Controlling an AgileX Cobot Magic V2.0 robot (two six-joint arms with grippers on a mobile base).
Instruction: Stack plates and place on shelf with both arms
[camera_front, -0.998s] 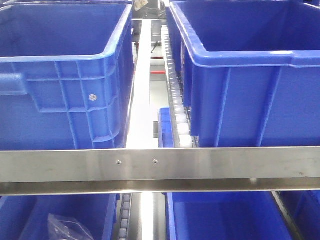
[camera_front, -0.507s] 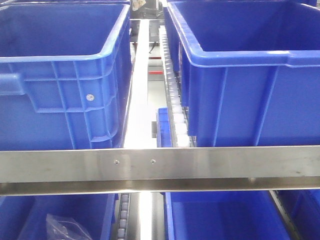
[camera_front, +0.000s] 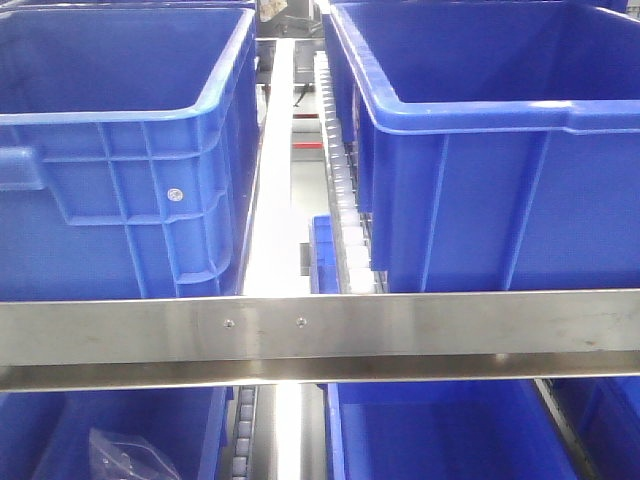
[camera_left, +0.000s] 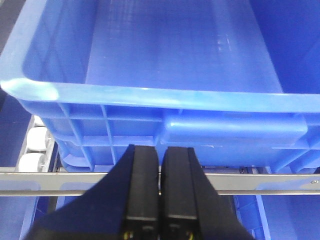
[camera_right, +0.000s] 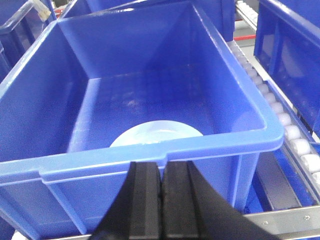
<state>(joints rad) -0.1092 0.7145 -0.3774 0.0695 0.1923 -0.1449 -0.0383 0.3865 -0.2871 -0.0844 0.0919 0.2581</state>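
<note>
Two deep blue plastic crates (camera_front: 120, 150) fill the shelf ahead of us, behind a brushed steel crossbar (camera_front: 320, 335). Between them run a white roller track (camera_front: 345, 215) and a pale divider strip. One glossy pale blue-white round plate (camera_right: 155, 135) lies flat on the floor of the crate under the right wrist; we see no second plate. Left gripper (camera_left: 160, 220) and right gripper (camera_right: 161, 210) both hover outside the near crate walls, jaws pressed together, holding nothing (neither is over a rim yet). We judge the right arm should lift over the tall wall first, then spread its jaws before descending.
</note>
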